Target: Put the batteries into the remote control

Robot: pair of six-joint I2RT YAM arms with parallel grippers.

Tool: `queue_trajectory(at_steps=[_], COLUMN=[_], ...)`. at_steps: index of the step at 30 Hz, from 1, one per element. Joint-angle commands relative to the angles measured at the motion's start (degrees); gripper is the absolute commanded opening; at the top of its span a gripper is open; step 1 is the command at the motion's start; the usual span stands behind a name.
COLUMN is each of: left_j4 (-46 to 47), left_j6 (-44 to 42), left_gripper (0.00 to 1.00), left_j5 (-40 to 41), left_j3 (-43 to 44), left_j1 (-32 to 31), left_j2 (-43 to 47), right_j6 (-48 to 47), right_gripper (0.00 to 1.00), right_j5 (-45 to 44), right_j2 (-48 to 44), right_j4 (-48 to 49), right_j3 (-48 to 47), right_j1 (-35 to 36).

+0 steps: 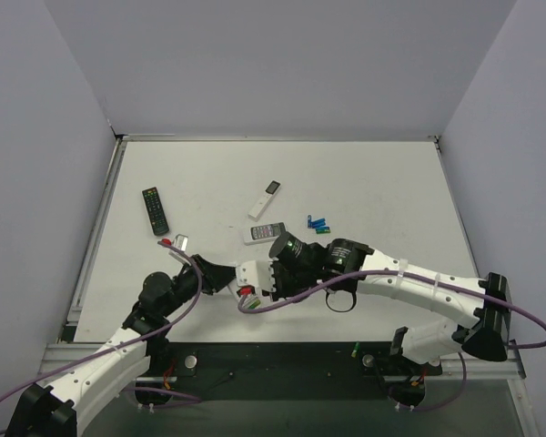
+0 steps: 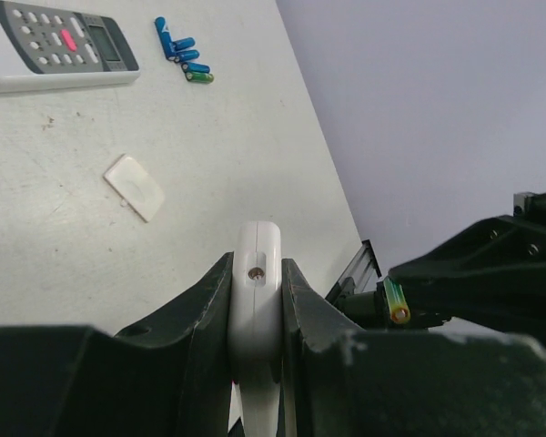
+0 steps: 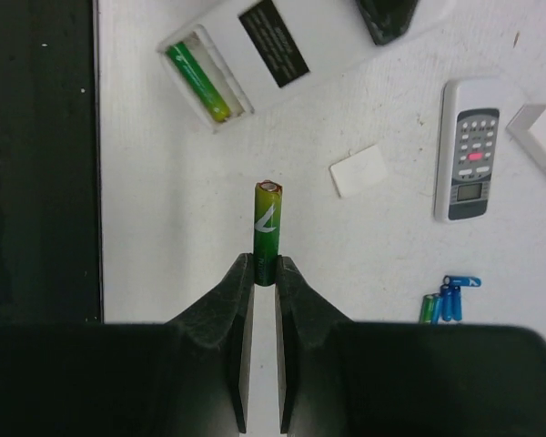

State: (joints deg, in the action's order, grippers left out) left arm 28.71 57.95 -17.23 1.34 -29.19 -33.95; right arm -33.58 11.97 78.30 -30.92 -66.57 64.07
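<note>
Currently the left end effector (image 2: 257,264) is closed on the short white rectangular remote control (image 2: 257,314), with its two dark fingers pressed against the remote's opposite sides. From the right wrist view, the remote's white back faces up. Its battery bay stands open, and one green cylindrical battery (image 3: 198,80) lies along one side of the bay. The remote is lifted off the pale desk.

The right end effector (image 3: 264,262) is clamped on a second green battery (image 3: 267,223). It grips the lower end, so most of the cell sticks out past the fingertips. This battery points toward the open bay but is apart from it.

A small flat white battery cover (image 3: 359,170) lies on the desk between the held remote and a white remote with grey keypad and screen (image 3: 471,159). A cluster of loose blue and green batteries (image 1: 318,225) lies just beside that grey-faced remote. A long black remote (image 1: 155,209) lies well apart, toward the left side of the desk. A slim white remote (image 1: 265,198) sits beyond the grey-faced one.
</note>
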Motion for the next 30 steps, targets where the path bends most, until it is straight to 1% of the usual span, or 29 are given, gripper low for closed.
queue_trajectory(at_steps=[1,2,5,7,10,19,30], left_j4=[7.50,7.59,7.68,7.24,6.71,6.62,7.77], left_j6=[3.39,3.65,4.71,5.15,5.41,6.03,6.73], left_gripper=[0.00,0.00,0.00,0.00,0.00,0.00,0.00], left_j5=[-2.36,-2.54,-2.63,-2.80,-3.16,-3.60,-3.86], left_j3=[-1.08,-0.73,-0.20,0.41,0.94,1.64,2.08], left_j1=[-0.08,-0.16,-0.17,-0.17,-0.25,-0.25,-0.43], left_j2=[0.12,0.20,0.20,0.21,0.12,-0.15,-0.41], right_j6=[-2.89,-3.50,-4.64,-5.17,-5.88,-7.46,-8.43], right_gripper=[0.00,0.00,0.00,0.00,0.00,0.00,0.00], right_j5=[-6.51,-8.26,-10.99,-13.53,-15.04,-14.61,-13.81], right_j2=[0.27,0.79,3.60,5.63,8.18,12.31,16.79], right_j4=[-9.58,-10.47,-12.76,-13.47,-14.26,-15.40,-16.02], right_j3=[-4.53,-6.54,-8.49,-9.72,-11.30,-14.82,-16.93], right_j1=[6.75,7.81,10.36,11.16,12.04,14.06,15.38])
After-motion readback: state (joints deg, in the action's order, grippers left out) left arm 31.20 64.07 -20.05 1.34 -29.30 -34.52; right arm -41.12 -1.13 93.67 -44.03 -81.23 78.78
